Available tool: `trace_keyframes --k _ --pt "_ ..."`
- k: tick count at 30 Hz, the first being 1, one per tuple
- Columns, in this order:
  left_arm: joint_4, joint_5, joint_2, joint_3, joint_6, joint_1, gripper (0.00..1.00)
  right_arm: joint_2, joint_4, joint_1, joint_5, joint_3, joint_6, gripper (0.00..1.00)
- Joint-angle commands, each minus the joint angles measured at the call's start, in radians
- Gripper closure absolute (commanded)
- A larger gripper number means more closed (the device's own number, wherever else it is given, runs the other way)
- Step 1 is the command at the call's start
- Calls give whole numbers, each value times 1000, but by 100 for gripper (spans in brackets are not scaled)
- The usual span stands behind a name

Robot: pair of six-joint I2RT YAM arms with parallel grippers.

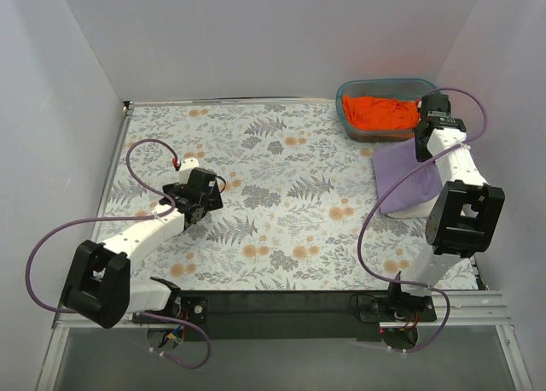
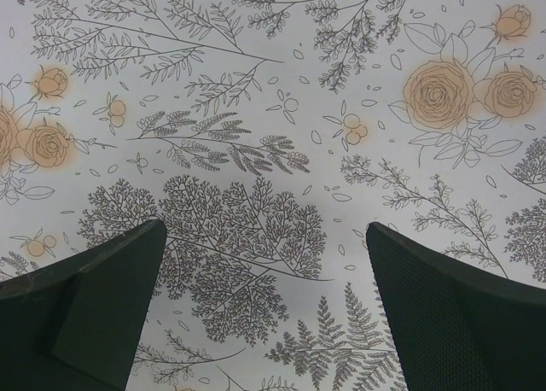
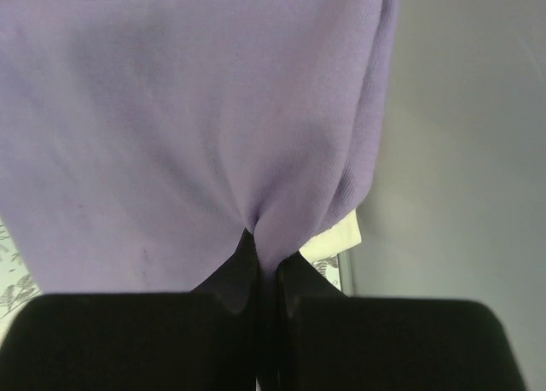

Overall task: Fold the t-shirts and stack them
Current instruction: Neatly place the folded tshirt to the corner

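Note:
The lavender-purple t-shirt (image 1: 408, 174) lies folded at the right of the table, on top of the cream-white folded t-shirt (image 1: 408, 209), whose edge shows below it. My right gripper (image 1: 428, 137) is shut on the purple shirt's right edge; in the right wrist view the cloth (image 3: 196, 118) is pinched between the closed fingers (image 3: 266, 254), with a cream corner (image 3: 337, 242) showing under it. The bright orange t-shirt (image 1: 381, 112) lies crumpled in the basket. My left gripper (image 1: 201, 205) is open and empty over the tablecloth, its fingers (image 2: 94, 297) wide apart.
The teal plastic basket (image 1: 348, 90) stands at the back right corner. The floral tablecloth (image 1: 273, 177) covers the table. White walls close in on the left, back and right; the right wall (image 3: 461, 152) is close beside the right gripper.

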Motion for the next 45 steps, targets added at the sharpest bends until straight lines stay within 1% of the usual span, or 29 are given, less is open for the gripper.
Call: trace_keyframes --k 1,4,9,14,17,18,19,21,22,24,25,26,27,32,35,37,38,39,40,41,42,43,45 --pt "10 -7 4 36 8 1 2 33 57 -19 66 36 -37 99" --pt "10 -7 13 35 7 -1 2 69 104 -22 115 11 -60 99" --pt "10 0 29 36 5 -1 2 131 142 -22 140 19 -74 99" --pt "11 1 43 38 4 -1 2 176 158 -22 160 3 -73 95" --pt "11 1 47 36 5 1 2 187 178 -20 201 -20 -62 92" --pt "11 1 49 38 4 1 2 187 182 -22 220 -23 -62 86" --pt "11 1 49 38 4 1 2 191 187 -20 233 -23 -62 77" --pt "11 0 50 39 2 -1 2 201 187 -22 292 -18 -44 71" --pt "11 3 50 39 1 -1 2 201 187 -22 318 -15 -33 59" --pt "11 3 49 38 -1 1 2 198 189 -22 393 -7 -1 46" --pt "11 1 49 38 -1 1 2 193 187 -22 410 -1 5 27" --pt "11 0 49 36 -1 1 2 190 186 -22 424 3 10 23" --pt "11 1 47 36 -3 1 2 187 187 -22 444 16 16 21" --pt "10 3 40 36 -10 1 2 124 137 -22 430 57 85 17" --pt "-3 4 24 35 -25 1 2 57 81 -20 361 69 146 16" --pt "-28 4 6 50 -44 1 2 -17 49 -20 277 60 195 16" --pt "-41 4 0 61 -52 1 2 -46 40 -22 277 54 212 16" --pt "-55 -3 -9 70 -59 -1 2 -77 32 -22 225 45 226 14" --pt "-84 -8 -17 81 -67 1 2 -142 31 -22 197 30 238 14" --pt "-98 -13 -37 93 -85 1 2 -176 28 -22 176 20 258 11" --pt "-111 -17 -49 113 -93 1 2 -212 25 -22 134 13 271 5" --pt "-134 -20 -60 125 -101 1 2 -283 28 -22 111 -3 275 3" --pt "-159 -28 -106 154 -119 1 2 -383 26 -22 59 -17 301 2"
